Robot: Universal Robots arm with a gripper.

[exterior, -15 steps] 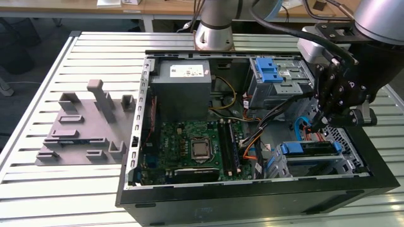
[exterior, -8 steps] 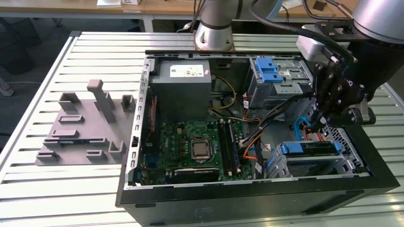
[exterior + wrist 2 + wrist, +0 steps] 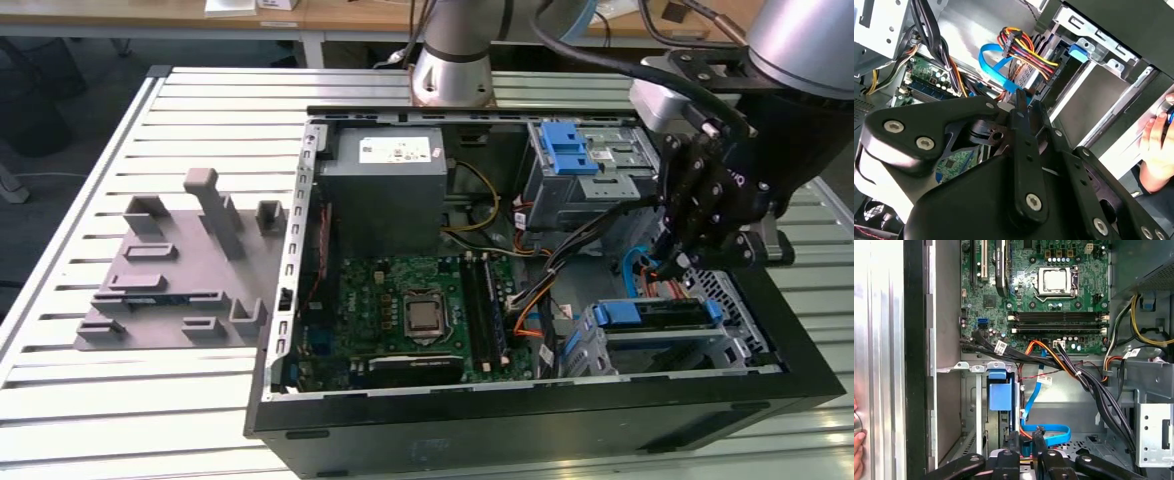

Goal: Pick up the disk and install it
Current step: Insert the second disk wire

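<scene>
**Ana:** Tool (image 3: 675,266) first: how does it stand?

**Ben:** It hangs inside the computer case (image 3: 534,412), at the drive corner on the exterior view's right. In the first wrist view its two fingertips (image 3: 1014,441) are a narrow slit apart. They grip nothing I can see. One flat blue data cable (image 3: 1051,430) loops just behind them.

**Ana:** Now the count, biggest down.

**Ben:** One slatted metal bench (image 3: 120,425) carries everything. On it lies one open black case, and one robot arm (image 3: 454,50) rises behind that. One grey fixture plate (image 3: 174,290) with upright pegs lies beside the case, on the exterior view's left.

**Ana:** And inside?

**Ben:** One grey power supply (image 3: 387,165) with a white sticker sits in the far corner. One green motherboard (image 3: 374,290) lies below it, with one processor socket (image 3: 424,315) at its middle.

**Ana:** Where is the disk?

**Ben:** One disk (image 3: 654,313) stands on edge in the metal drive bay, just below the tool and apart from it. Its blue carrier frames it. In the first wrist view the carrier's blue end (image 3: 1000,396) shows in the bay slot.

**Ana:** Anything smaller?

**Ben:** One ridged blue latch (image 3: 567,150) sits on the upper drive cage. One person's hand (image 3: 1156,145) rests at the bench's outer edge.
</scene>
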